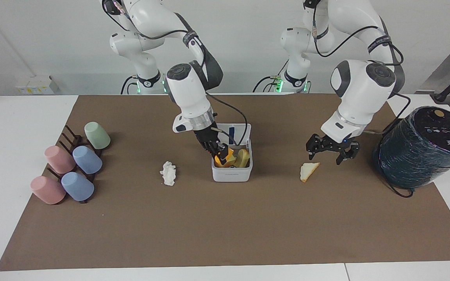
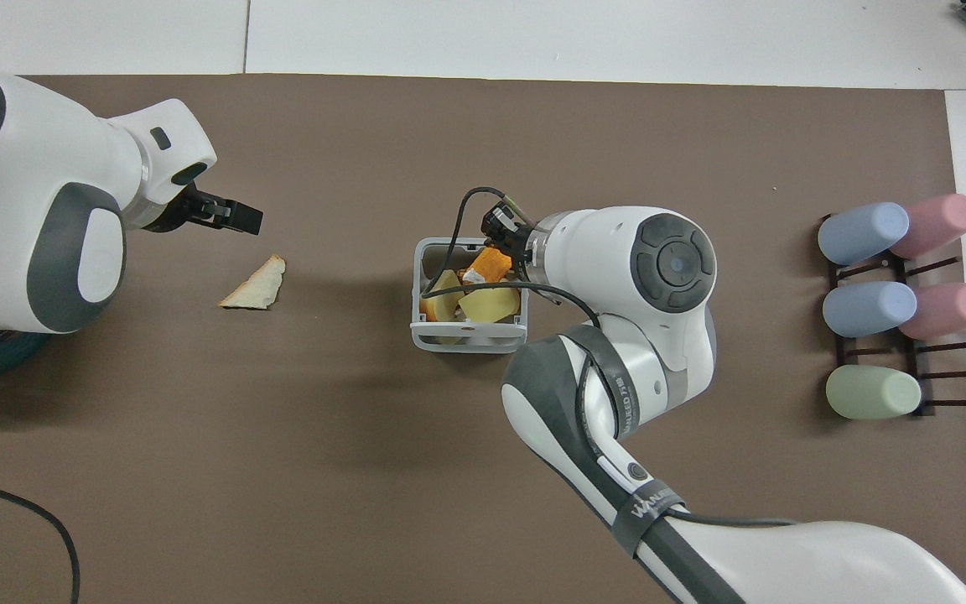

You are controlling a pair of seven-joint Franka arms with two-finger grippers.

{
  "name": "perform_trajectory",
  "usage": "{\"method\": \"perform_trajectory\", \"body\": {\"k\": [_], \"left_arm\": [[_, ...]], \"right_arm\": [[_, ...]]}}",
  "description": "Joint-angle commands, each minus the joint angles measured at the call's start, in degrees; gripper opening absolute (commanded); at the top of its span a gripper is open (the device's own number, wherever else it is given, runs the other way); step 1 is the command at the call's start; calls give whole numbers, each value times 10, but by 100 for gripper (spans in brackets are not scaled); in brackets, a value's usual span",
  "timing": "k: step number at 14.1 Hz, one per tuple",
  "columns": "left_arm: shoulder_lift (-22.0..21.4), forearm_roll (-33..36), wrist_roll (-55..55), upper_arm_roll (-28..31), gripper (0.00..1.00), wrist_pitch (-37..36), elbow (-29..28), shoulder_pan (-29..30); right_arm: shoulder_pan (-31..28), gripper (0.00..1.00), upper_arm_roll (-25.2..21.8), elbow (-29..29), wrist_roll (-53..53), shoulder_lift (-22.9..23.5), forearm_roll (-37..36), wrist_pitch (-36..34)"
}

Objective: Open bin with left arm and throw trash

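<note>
The white bin (image 1: 231, 175) stands mid-table with its lid up; it also shows in the overhead view (image 2: 466, 342). My right gripper (image 1: 220, 153) is over the bin's opening, shut on the orange chunk (image 1: 225, 159), which also shows from above (image 2: 491, 262). The white tissue wad (image 1: 168, 173) lies on the mat beside the bin, toward the right arm's end; from above my right arm hides it. The pale bread wedge (image 1: 309, 171) (image 2: 257, 285) lies toward the left arm's end. My left gripper (image 1: 329, 151) (image 2: 236, 218) hangs open and empty high above the table, a little behind the wedge.
Yellow food pieces (image 1: 243, 158) lie in the bin. A big dark teal cylinder (image 1: 420, 148) stands at the left arm's end of the table. A dark rack with several pastel cups (image 1: 72, 168) (image 2: 894, 302) lies at the right arm's end.
</note>
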Motion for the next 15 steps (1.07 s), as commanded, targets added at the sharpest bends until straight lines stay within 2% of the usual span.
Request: {"method": "perform_trajectory", "body": {"k": [1, 4, 6, 9, 12, 14, 15], "left_arm": [[-31, 21, 69, -4, 100, 47, -70, 6], [-11, 22, 132, -5, 100, 118, -118, 6], [-3, 22, 137, -5, 100, 146, -142, 6], [28, 22, 173, -5, 100, 171, -152, 3], [34, 22, 180, -5, 100, 195, -183, 0], [34, 22, 179, -5, 100, 213, -206, -1], [35, 21, 179, -5, 100, 227, -218, -2]], "right_arm": [[6, 98, 0, 0, 4, 3, 3, -11], [2, 100, -1, -1, 1, -4, 3, -41], [-17, 100, -6, -2, -3, -17, -3, -52], [-54, 100, -6, -2, -13, -17, -78, -45], [-91, 100, -6, -11, -30, -17, -143, -39], [-108, 100, -5, -14, -39, -17, -154, -39], [-117, 100, -5, -38, -80, -24, -154, -39]]}}
